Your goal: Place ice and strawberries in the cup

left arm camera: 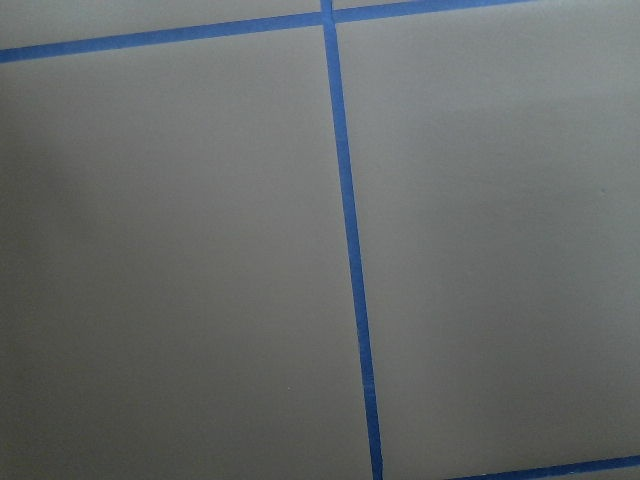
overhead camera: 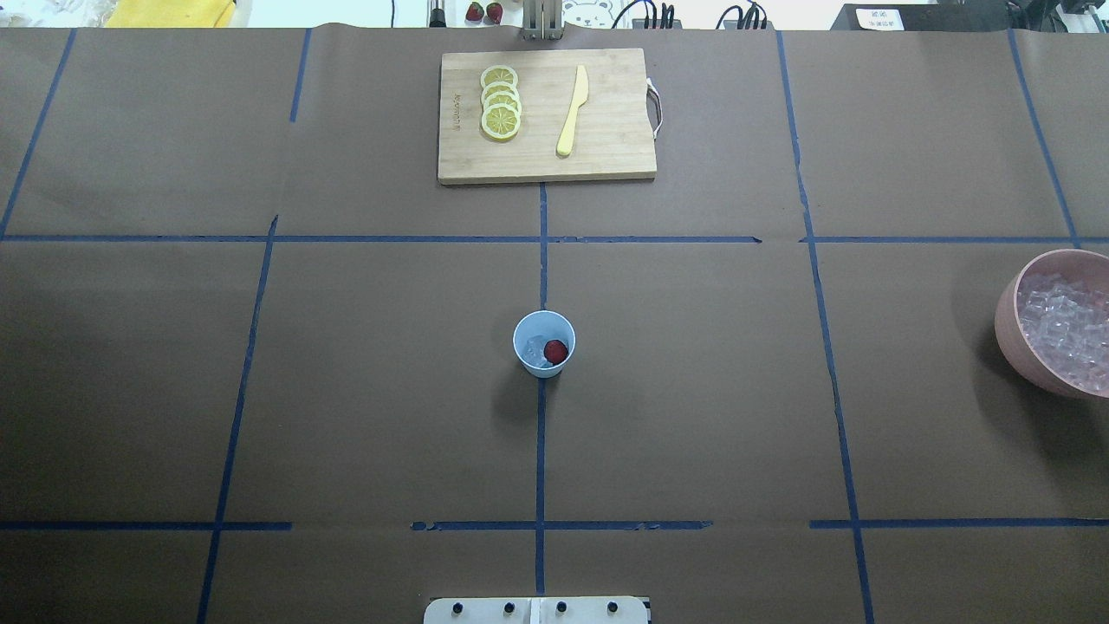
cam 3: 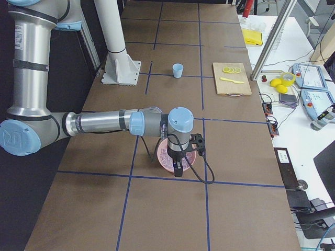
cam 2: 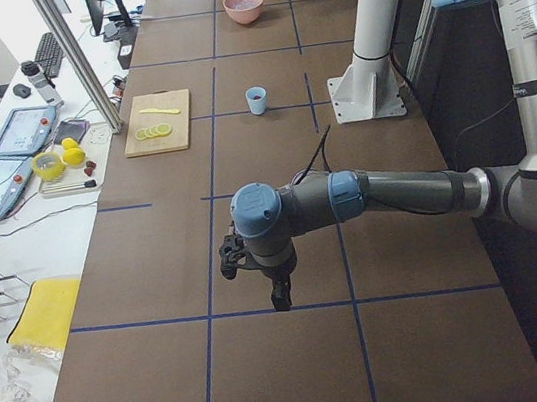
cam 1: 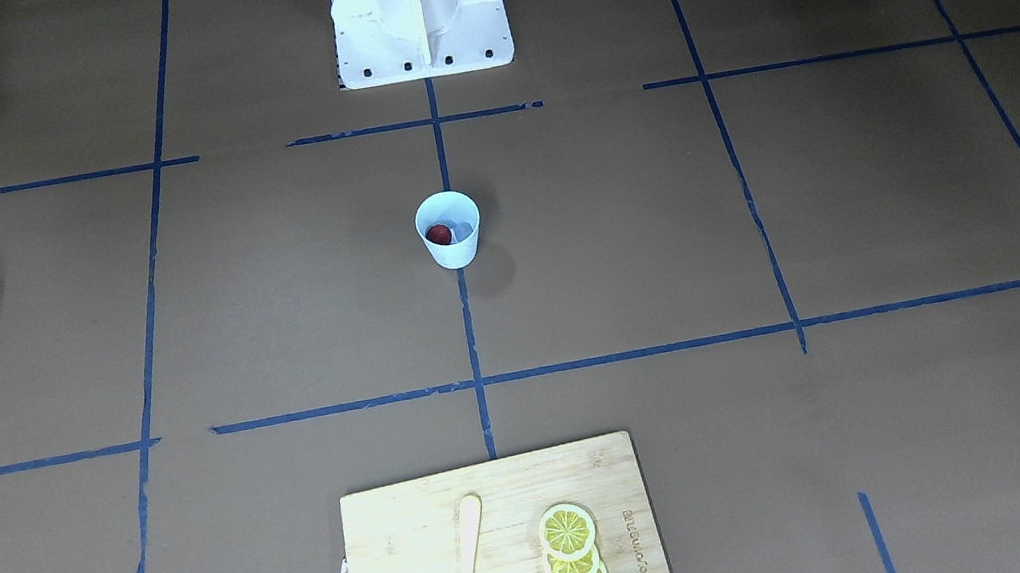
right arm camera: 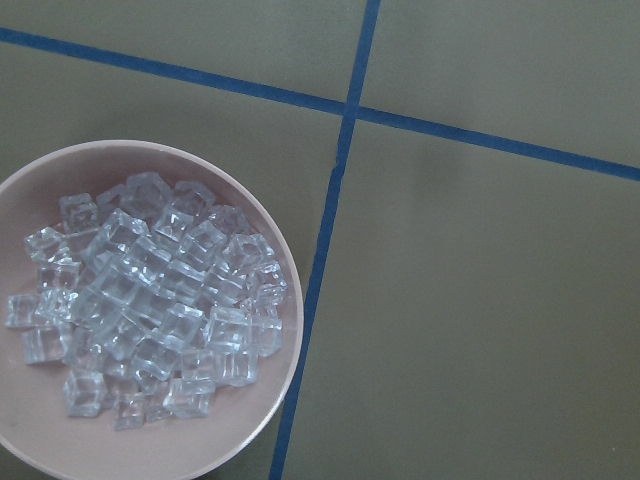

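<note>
The light-blue cup (overhead camera: 544, 344) stands upright at the table's middle on a blue tape line, also seen in the front view as the cup (cam 1: 449, 230). Inside it lie a dark-red strawberry (overhead camera: 555, 351) and a clear ice cube (overhead camera: 535, 344). Many more ice cubes (right arm camera: 150, 305) fill the pink bowl (right arm camera: 285, 300) at the table's right end. My right gripper (cam 3: 178, 170) hangs above that bowl. My left gripper (cam 2: 279, 295) hangs over bare table far to the cup's left. Both grippers show only in the side views, so I cannot tell whether they are open or shut.
A wooden cutting board (overhead camera: 606, 156) with several lemon slices (overhead camera: 501, 102) and a pale knife (overhead camera: 572, 111) lies at the far edge, in line with the cup. The robot's white base (cam 1: 418, 12) stands in front of the cup. Two red berries (overhead camera: 483, 11) lie beyond the far edge.
</note>
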`<state>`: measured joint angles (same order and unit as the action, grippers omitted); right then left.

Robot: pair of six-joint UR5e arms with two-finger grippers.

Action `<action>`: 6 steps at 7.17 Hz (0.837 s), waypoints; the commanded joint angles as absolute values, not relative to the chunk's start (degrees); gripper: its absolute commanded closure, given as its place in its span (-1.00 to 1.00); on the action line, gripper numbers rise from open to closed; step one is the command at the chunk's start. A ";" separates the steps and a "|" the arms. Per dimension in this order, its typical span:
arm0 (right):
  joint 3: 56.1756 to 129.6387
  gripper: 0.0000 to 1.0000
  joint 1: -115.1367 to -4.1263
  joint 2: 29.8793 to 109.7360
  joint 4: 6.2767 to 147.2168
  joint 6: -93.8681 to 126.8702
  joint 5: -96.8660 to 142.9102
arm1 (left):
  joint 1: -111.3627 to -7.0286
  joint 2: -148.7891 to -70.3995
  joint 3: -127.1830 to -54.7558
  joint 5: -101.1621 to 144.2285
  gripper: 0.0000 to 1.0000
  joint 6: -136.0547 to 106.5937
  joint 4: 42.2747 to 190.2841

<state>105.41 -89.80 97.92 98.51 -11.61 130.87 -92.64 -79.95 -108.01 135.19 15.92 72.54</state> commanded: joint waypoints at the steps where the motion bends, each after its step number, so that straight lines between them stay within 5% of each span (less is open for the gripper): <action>1: 106.52 -0.99 -89.91 98.96 98.87 -11.60 133.15 | -92.55 -80.07 -108.37 135.00 -1.00 16.00 72.42; 6: 110.13 -0.99 -90.09 106.87 98.44 -11.52 132.81 | -92.37 -78.49 -107.75 134.91 -1.00 15.91 72.07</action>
